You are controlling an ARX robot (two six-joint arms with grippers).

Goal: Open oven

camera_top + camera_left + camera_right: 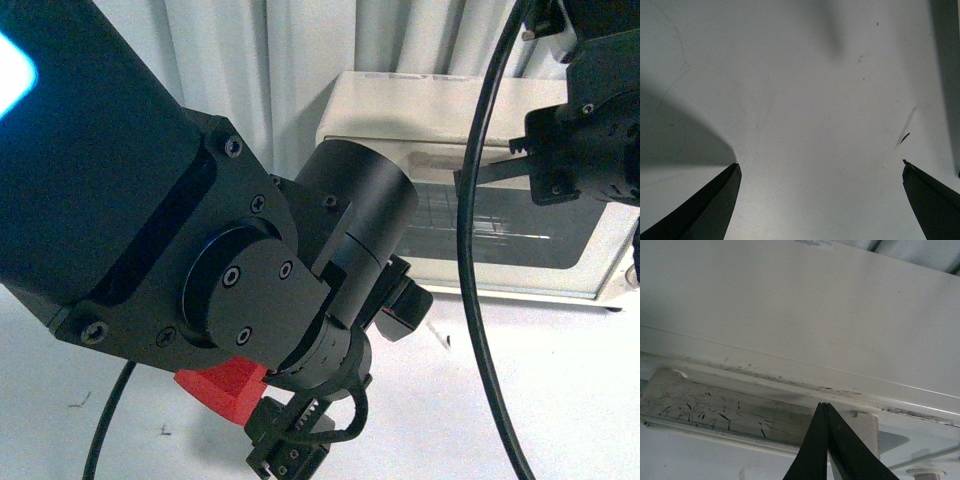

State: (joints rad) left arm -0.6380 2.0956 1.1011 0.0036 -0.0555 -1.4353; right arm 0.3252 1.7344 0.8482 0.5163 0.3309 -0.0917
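Note:
The cream-white oven (pixel 420 105) stands at the back right of the table, its glass door (pixel 525 230) up and a wire rack dimly visible behind it. My right gripper (pixel 490 175) reaches in from the upper right at the door's top edge. In the right wrist view that gripper (pixel 824 406) is shut, nothing between its fingers, with its tip at the rear edge of the scratched bar handle (pixel 715 410), close to the handle's mount (pixel 865 427). The left gripper (pixel 820 162) is open over bare table. A knob shows at the lower right of the right wrist view.
My left arm (pixel 150 230) fills the front view's left and middle, hiding the oven's left part. A black cable (pixel 472 300) hangs across the oven door. The white table (pixel 560 390) runs in front of the oven, and a pale curtain (pixel 250 60) hangs behind.

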